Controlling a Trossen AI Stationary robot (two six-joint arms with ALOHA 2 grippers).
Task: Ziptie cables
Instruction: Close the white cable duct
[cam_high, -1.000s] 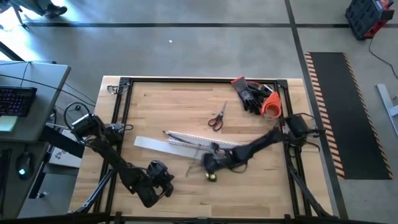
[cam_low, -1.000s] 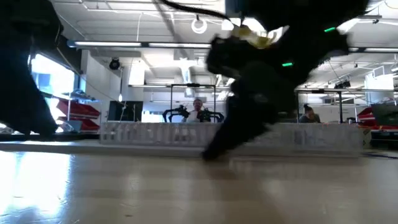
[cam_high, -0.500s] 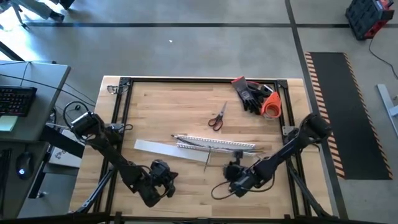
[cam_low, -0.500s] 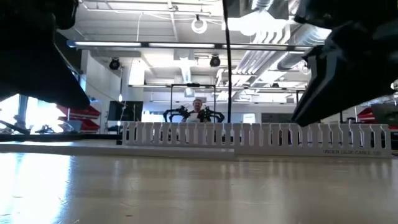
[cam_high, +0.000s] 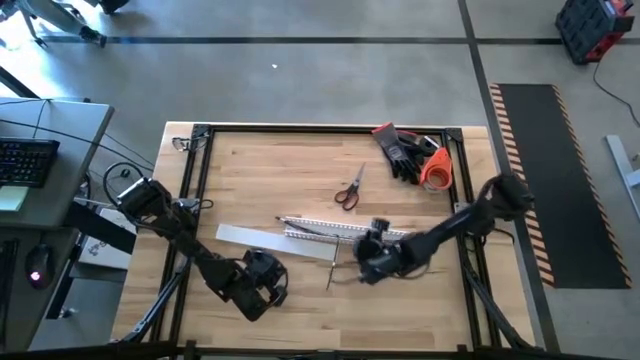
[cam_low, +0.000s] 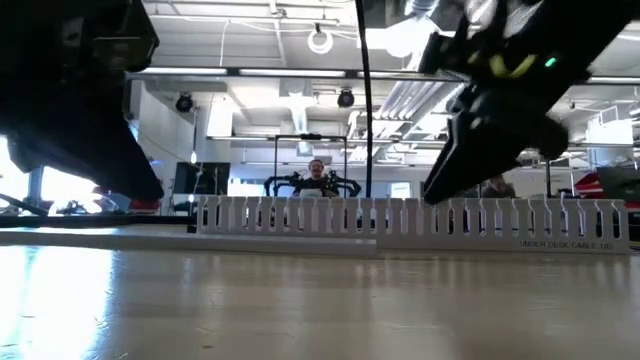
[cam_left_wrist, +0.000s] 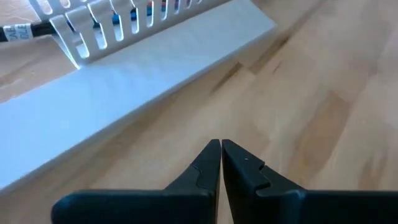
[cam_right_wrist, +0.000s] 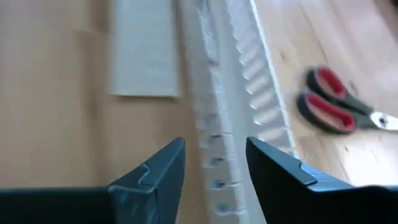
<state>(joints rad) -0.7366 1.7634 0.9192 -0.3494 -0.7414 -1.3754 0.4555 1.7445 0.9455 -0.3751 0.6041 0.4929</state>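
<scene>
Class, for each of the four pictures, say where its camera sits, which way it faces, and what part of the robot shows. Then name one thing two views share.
High view: above the table, facing straight down; both arms, the left gripper and right gripper show.
Low view: at tabletop height, facing level across the white duct into the room; dark arm parts hang from above.
Left wrist view: on the left arm, facing the flat white strip; its shut fingers show.
Right wrist view: on the right arm, facing the duct; its open fingers show.
Shared: scissors in high and right wrist views.
</scene>
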